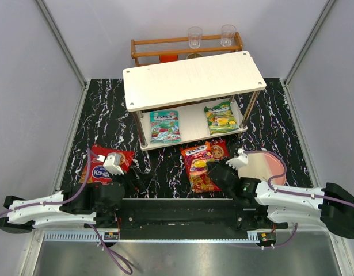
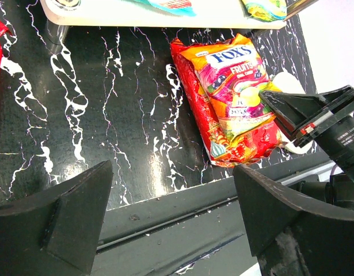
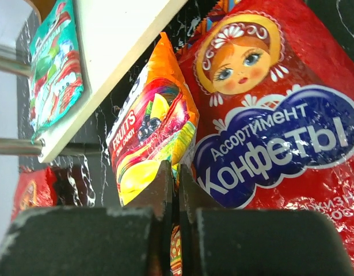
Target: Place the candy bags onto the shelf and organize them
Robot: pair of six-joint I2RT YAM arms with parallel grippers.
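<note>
The white two-tier shelf (image 1: 194, 77) stands mid-table. A teal bag (image 1: 164, 126) and a green-yellow bag (image 1: 221, 117) lie on its lower board. In front of it, a small red-orange bag (image 1: 198, 156) lies on a large red bag (image 1: 204, 179). My right gripper (image 1: 216, 170) is shut on the small bag's (image 3: 153, 129) edge, beside the doll bag (image 3: 269, 115). The second large red bag (image 1: 102, 167) lies at the left. My left gripper (image 2: 172, 172) is open and empty over the front rail, near that bag. Its view shows the small bag (image 2: 234, 75) and the right gripper (image 2: 269, 100).
A brown wooden rack (image 1: 185, 49) with two glasses (image 1: 194, 37) stands behind the shelf. A pink-and-cream plate (image 1: 263, 167) lies right of the bag pile, partly under the right arm. Grey walls close in the black marbled table (image 1: 165, 167). A metal rail (image 1: 182, 215) runs along the front.
</note>
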